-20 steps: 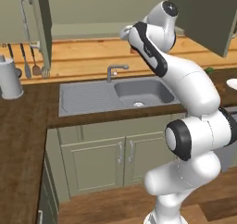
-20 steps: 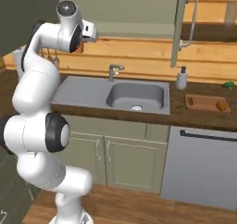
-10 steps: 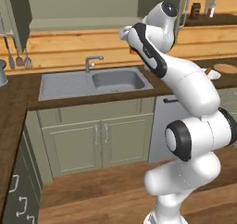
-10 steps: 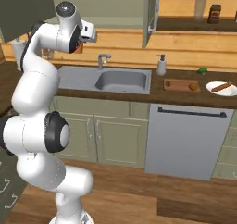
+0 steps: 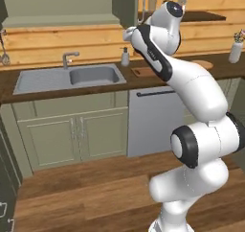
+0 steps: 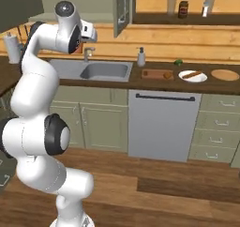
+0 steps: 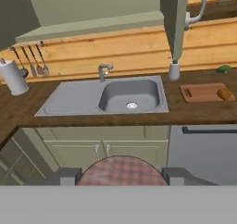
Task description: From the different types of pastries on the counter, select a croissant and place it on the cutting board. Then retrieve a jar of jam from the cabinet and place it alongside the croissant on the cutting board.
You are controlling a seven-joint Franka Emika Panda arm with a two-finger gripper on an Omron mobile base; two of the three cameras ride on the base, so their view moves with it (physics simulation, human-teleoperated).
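Gripper (image 7: 121, 176) raised high above the kitchen floor, its jaws clamped on a round lid with a red checked pattern (image 7: 121, 171), seemingly the jar of jam. Ahead of and below the gripper: the counter (image 7: 92, 118), with the steel sink (image 7: 104, 98) set in directly ahead. Ahead and to the right: a soap bottle (image 7: 174, 71), then the cutting board (image 7: 203, 92), the croissant (image 7: 225, 94) lying on its right end. Further right, seen from the right base camera: a white plate (image 6: 192, 76) carrying the stick-shaped pastry (image 6: 191, 74), then a round wooden board (image 6: 225, 74). Above the soap bottle: the cabinet (image 7: 175, 19) door, swung open.
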